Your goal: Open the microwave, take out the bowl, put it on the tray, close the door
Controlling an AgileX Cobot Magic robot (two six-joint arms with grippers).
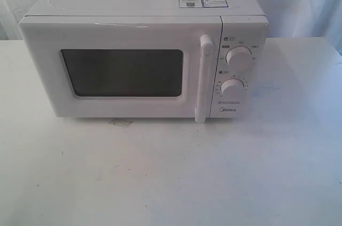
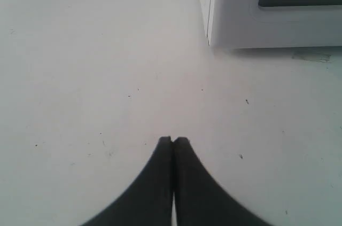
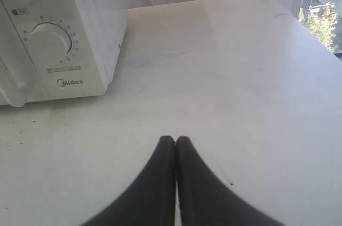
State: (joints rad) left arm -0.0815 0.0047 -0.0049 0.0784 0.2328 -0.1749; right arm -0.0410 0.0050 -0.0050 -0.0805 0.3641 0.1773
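Both tools were closed down to nothing: the left gripper (image 2: 172,140) and the right gripper (image 3: 175,139) each had its black jaws meeting at the tips, empty, hanging over bare surface. Neither arm showed in the exterior view.

Largest in the scene was the white table (image 1: 160,183), and on it sat the microwave (image 1: 144,9), square to the exterior camera. Its door (image 1: 107,36) was fully shut, flush with the dial panel. The dark window (image 1: 122,72) gave no view inside, so the bowl could not be seen; by my judgement it was behind that door. No tray appeared in any view. Next down in size came the vertical bar handle (image 1: 204,79) at the door's right edge, then the two dials (image 1: 238,57) beside it, then the stickers (image 1: 203,0) on top.

Nothing of the task looked begun. The risks as I judged them:
- The handle stood just beside the dials, so a reach that drifted could turn a dial instead.
- Closed jaws would have to spread first, or they would only butt the bar.
- A hard pull might drag the whole oven forward.
- The door would swing toward the left arm's side.
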